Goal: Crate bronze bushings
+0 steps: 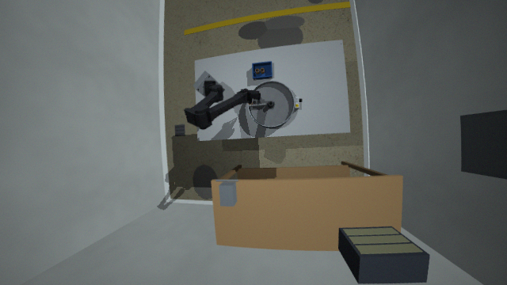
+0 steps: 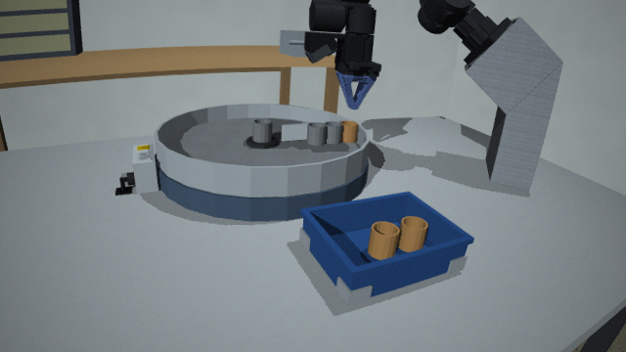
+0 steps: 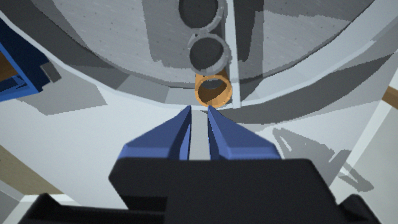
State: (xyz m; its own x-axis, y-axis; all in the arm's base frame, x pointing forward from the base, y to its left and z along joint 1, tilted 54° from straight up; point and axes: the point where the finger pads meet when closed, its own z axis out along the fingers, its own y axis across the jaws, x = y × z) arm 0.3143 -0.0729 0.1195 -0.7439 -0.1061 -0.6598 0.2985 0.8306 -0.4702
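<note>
The gripper [image 1: 254, 97] [image 2: 354, 107] [image 3: 199, 111], clenched with nothing in it, hangs above one bronze bushing [image 2: 350, 132] [image 3: 214, 104] beside two steel bushings [image 2: 317, 134] [image 3: 226, 56] on the turning table [image 1: 282, 95] [image 2: 210, 181] [image 3: 125, 40]; two bronze ones [image 1: 262, 70] [image 2: 383, 241] stand in the crate [image 1: 268, 77] [image 2: 411, 274] [image 3: 30, 89].

The bent arm [image 1: 226, 107] [image 2: 361, 22] [image 3: 240, 185] hovers in midair, nearly closed fingers [image 2: 346, 89] pointing down.

Seen from above, the crate [image 1: 269, 77] [image 2: 411, 278] [image 3: 31, 89] sits on the desk [image 1: 325, 87] [image 2: 196, 274] [image 3: 125, 130], near twelve o'clock of the turning table [image 1: 277, 91] [image 2: 235, 181] [image 3: 140, 90]. Two bronze bushings [image 1: 257, 71] [image 2: 383, 242] are inside; another bushing [image 2: 349, 132] [image 3: 199, 90] is at nine.
</note>
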